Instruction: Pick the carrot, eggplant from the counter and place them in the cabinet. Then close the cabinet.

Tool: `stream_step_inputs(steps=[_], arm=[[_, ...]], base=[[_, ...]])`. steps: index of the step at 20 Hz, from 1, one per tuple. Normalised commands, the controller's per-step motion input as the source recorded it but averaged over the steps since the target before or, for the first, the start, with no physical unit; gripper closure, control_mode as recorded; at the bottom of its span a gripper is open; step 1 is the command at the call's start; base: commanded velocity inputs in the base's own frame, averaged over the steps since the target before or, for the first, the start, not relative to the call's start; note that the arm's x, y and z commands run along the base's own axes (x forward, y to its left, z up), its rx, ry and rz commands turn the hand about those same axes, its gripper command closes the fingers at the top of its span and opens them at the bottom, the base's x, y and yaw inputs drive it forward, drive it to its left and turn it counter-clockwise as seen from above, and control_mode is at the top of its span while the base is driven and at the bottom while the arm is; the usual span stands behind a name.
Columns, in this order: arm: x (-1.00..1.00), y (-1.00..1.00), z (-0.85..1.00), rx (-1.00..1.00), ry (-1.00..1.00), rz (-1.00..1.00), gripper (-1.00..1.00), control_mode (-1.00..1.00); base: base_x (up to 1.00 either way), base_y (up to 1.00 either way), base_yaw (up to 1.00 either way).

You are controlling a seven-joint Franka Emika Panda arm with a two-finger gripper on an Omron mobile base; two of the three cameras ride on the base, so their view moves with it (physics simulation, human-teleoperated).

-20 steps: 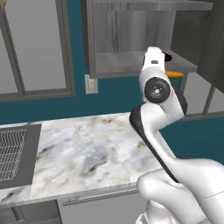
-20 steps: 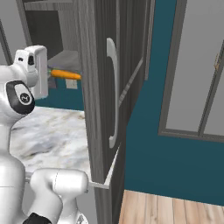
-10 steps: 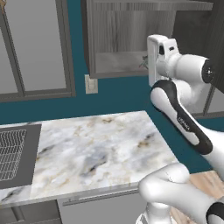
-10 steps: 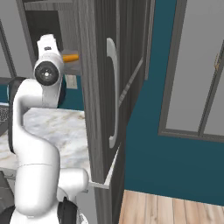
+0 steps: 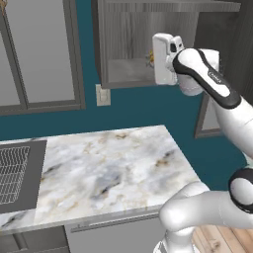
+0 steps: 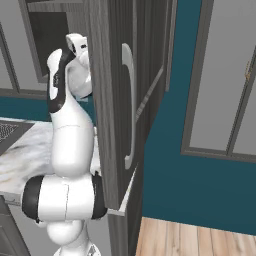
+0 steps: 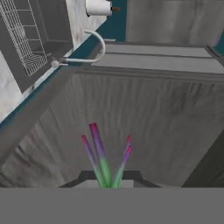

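Reaching up into the open cabinet (image 5: 129, 30), the arm carries its gripper (image 5: 153, 59) just above the grey shelf (image 5: 126, 75). A speck of orange at the fingertips is the carrot (image 5: 150, 58). The jaws are pressed together on it; in the hand view its green and purplish stalks (image 7: 101, 162) stick out from between the tips, toward the cabinet's left side wall. From where I stand, the hand looks level and low over the shelf so the carrot can be let go with hardly any drop and will not roll out over the front edge.

The door (image 6: 107, 100) stands swung out wide to the right of the arm, its bar handle (image 6: 131, 100) facing the room. That leaves the opening free for the forearm, and closing it is the last step of the job, not yet due.

Below, the marble counter (image 5: 108, 168) lies well under the hand, with the dark sink (image 5: 17, 173) at its left end. I'd judge the carrot is about ready to be set down.
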Motion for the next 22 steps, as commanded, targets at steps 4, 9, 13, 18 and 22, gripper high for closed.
stream_step_inputs(steps=[4, 9, 13, 18, 22], arm=[[0.74, 0.43, 0.13, -0.22, 0.02, 0.27, -1.0, -1.0], [0.41, 0.26, 0.13, -0.33, 0.0, 0.09, -1.0, -1.0], [0.54, 0.01, 0.03, -0.3, 0.0, 0.01, -1.0, -1.0], [0.22, 0.0, -0.01, -0.29, -0.05, 0.03, -1.0, -1.0], [-0.84, 0.0, -0.08, -0.27, -0.25, 0.1, -1.0, -1.0]], base=[[0.0, 0.0, 0.0], [0.0, 0.0, 0.0], [0.0, 0.0, 0.0], [0.0, 0.0, 0.0], [0.0, 0.0, 0.0]])
